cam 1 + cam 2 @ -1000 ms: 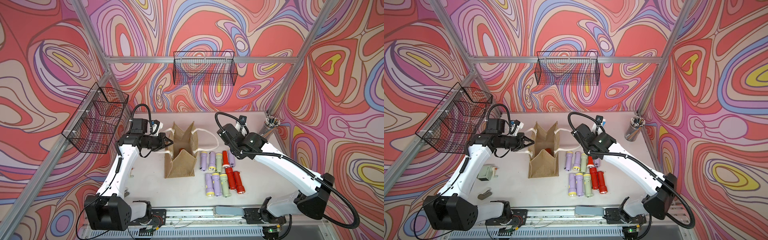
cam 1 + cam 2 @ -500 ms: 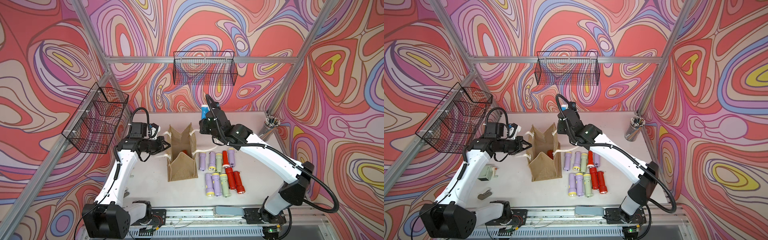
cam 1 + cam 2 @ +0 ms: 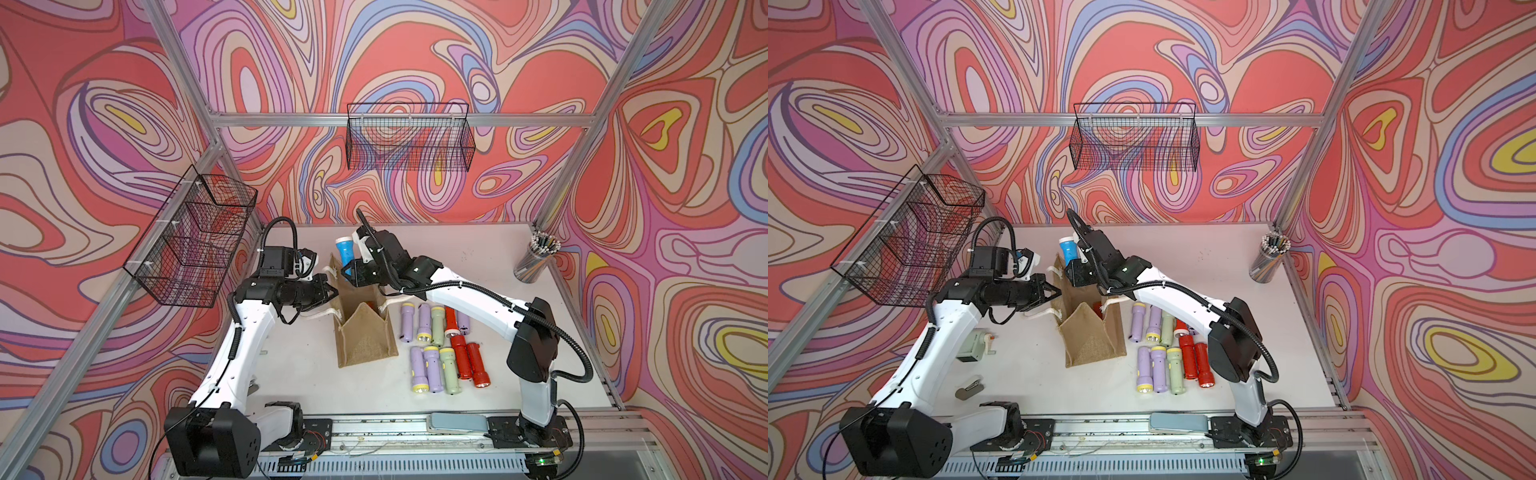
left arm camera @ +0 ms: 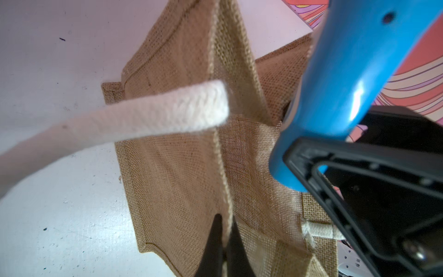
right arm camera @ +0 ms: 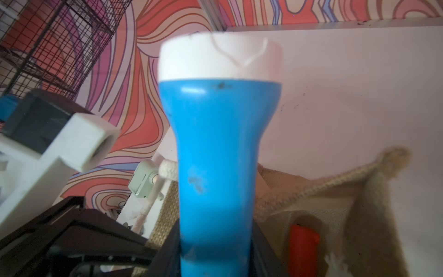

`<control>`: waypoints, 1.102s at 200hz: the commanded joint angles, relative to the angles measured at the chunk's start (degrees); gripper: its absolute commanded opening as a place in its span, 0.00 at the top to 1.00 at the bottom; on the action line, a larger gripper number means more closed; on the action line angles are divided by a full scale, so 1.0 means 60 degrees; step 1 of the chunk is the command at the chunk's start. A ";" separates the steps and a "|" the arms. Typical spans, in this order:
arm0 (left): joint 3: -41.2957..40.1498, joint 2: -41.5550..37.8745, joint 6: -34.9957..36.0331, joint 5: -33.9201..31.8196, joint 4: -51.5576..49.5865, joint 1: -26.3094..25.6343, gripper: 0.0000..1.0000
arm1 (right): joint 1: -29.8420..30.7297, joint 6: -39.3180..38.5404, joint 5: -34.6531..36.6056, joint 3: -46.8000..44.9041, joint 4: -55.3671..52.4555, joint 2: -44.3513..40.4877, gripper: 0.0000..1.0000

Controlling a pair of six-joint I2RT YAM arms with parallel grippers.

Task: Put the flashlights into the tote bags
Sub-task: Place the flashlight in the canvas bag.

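My right gripper, clamped on the blue flashlight, has swung over the bag. My left gripper pinches its rim, so I'm ready to drop.

No writing can be read in any view.
The blue flashlight shows only scuffs on its plain barrel and white head. The tote bag is bare woven jute. The flashlights on the table are too small to show markings.
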 commanded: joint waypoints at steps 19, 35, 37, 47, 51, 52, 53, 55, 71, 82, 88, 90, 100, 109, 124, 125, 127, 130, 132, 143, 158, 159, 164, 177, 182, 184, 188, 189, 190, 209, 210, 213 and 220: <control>-0.0136 -0.0217 -0.0150 -0.0088 0.0088 0.0030 1.00 | 0.0317 -0.0141 -0.0132 -0.0799 0.0580 -0.0409 0.93; -0.0145 -0.0195 -0.0171 -0.0085 0.0112 0.0044 1.00 | 0.0459 -0.0390 0.0414 -0.1311 0.0769 -0.0794 0.93; -0.0146 -0.0194 -0.0174 -0.0084 0.0114 0.0044 1.00 | 0.0482 -0.0440 0.0478 -0.1360 0.0784 -0.0838 0.93; -0.0142 -0.0164 -0.0208 -0.0055 0.0159 0.0069 1.00 | 0.0569 -0.0699 0.0714 -0.1541 0.0813 -0.1022 0.93; -0.0146 -0.0160 -0.0235 -0.0028 0.0168 0.0073 1.00 | 0.0606 -0.0797 0.0811 -0.1577 0.0797 -0.1072 0.93; -0.0139 -0.0155 -0.0229 -0.0027 0.0171 0.0073 1.00 | 0.0621 -0.0829 0.0828 -0.1596 0.0796 -0.1097 0.93; -0.0143 -0.0145 -0.0234 -0.0019 0.0172 0.0073 1.00 | 0.0636 -0.0867 0.0851 -0.1599 0.0795 -0.1109 0.93; -0.0142 -0.0148 -0.0237 0.0016 0.0181 0.0081 1.00 | 0.0655 -0.0918 0.0891 -0.1619 0.0784 -0.1141 0.93; -0.0154 -0.0120 -0.0269 0.0299 0.0296 0.0102 1.00 | 0.0904 -0.1359 0.1388 -0.1758 0.0736 -0.1358 0.93; -0.0172 -0.0094 -0.0310 0.0514 0.0387 0.0105 1.00 | 0.1017 -0.1569 0.1538 -0.1814 0.0662 -0.1452 0.93; -0.0186 -0.0074 -0.0323 0.0626 0.0421 0.0103 1.00 | 0.1035 -0.1606 0.1561 -0.1792 0.0564 -0.1458 0.93; -0.0189 -0.0075 -0.0325 0.0650 0.0437 0.0103 1.00 | 0.1033 -0.1600 0.1555 -0.1773 0.0514 -0.1448 0.93; -0.0212 -0.0043 -0.0326 0.0792 0.0517 0.0103 1.00 | 0.1048 -0.1577 0.1556 -0.1688 0.0238 -0.1408 0.93; -0.0245 -0.0041 -0.0341 0.0874 0.0607 0.0103 1.00 | 0.1058 -0.1511 0.1539 -0.1591 -0.0103 -0.1305 0.93; -0.0291 -0.0089 -0.0367 0.0964 0.0728 0.0103 1.00 | 0.1074 -0.1278 0.1620 -0.1597 -0.0530 -0.1208 0.94; -0.0292 -0.0083 -0.0376 0.0967 0.0737 0.0103 1.00 | 0.1075 -0.1260 0.1621 -0.1606 -0.0541 -0.1209 0.94; -0.0292 -0.0089 -0.0371 0.0995 0.0750 0.0103 1.00 | 0.1079 -0.1239 0.1633 -0.1646 -0.0550 -0.1220 0.94; -0.0300 -0.0096 -0.0383 0.1029 0.0777 0.0103 1.00 | 0.1087 -0.1198 0.1629 -0.1709 -0.0553 -0.1237 0.94; -0.0306 -0.0114 -0.0373 0.1044 0.0786 0.0103 1.00 | 0.1090 -0.1158 0.1627 -0.1756 -0.0553 -0.1246 0.94; -0.0333 -0.0117 -0.0386 0.1250 0.0899 0.0103 1.00 | 0.1092 -0.0922 0.1670 -0.1962 -0.0641 -0.1350 0.94; -0.0346 0.0005 -0.0405 0.1826 0.1068 0.0139 1.00 | 0.1091 -0.0657 0.1768 -0.2033 -0.0989 -0.1389 0.94; -0.0356 0.0016 -0.0410 0.1875 0.1082 0.0143 1.00 | 0.1091 -0.0649 0.1768 -0.2030 -0.1020 -0.1387 0.94; -0.0377 0.0064 -0.0439 0.2111 0.1173 0.0147 1.00 | 0.1091 -0.0577 0.1745 -0.2008 -0.1181 -0.1379 0.94; -0.0479 0.0179 -0.0598 0.2549 0.1490 0.0161 1.00 | 0.1091 -0.0405 0.1547 -0.1835 -0.1724 -0.1359 0.94; -0.0475 0.0211 -0.0597 0.2612 0.1533 0.0161 1.00 | 0.1091 -0.0343 0.1487 -0.1711 -0.1975 -0.1349 0.94; -0.0474 0.0226 -0.0581 0.2622 0.1535 0.0161 1.00 | 0.1098 -0.0296 0.1467 -0.1672 -0.2099 -0.1343 0.94; -0.0458 0.0252 -0.0547 0.2594 0.1510 0.0161 1.00 | 0.1107 -0.0223 0.1430 -0.1577 -0.2346 -0.1354 0.94; -0.0456 0.0257 -0.0546 0.2580 0.1501 0.0161 1.00 | 0.1106 -0.0205 0.1423 -0.1560 -0.2402 -0.1355 0.94; -0.0448 0.0259 -0.0531 0.2574 0.1489 0.0161 1.00 | 0.1113 -0.0189 0.1420 -0.1536 -0.2459 -0.1356 0.94; -0.0369 0.0347 -0.0355 0.2386 0.1277 0.0161 1.00 | 0.1139 0.0141 0.1487 -0.1321 -0.3274 -0.1551 0.94; -0.0375 0.0355 -0.0355 0.2389 0.1268 0.0161 1.00 | 0.1137 0.0167 0.1511 -0.1315 -0.3313 -0.1571 0.94; -0.0380 0.0375 -0.0344 0.2406 0.1259 0.0161 1.00 | 0.1142 0.0234 0.1553 -0.1283 -0.3423 -0.1599 0.94; -0.0370 0.0430 -0.0367 0.2458 0.1235 0.0169 1.00 | 0.1136 0.0315 0.1612 -0.1172 -0.3642 -0.1647 0.94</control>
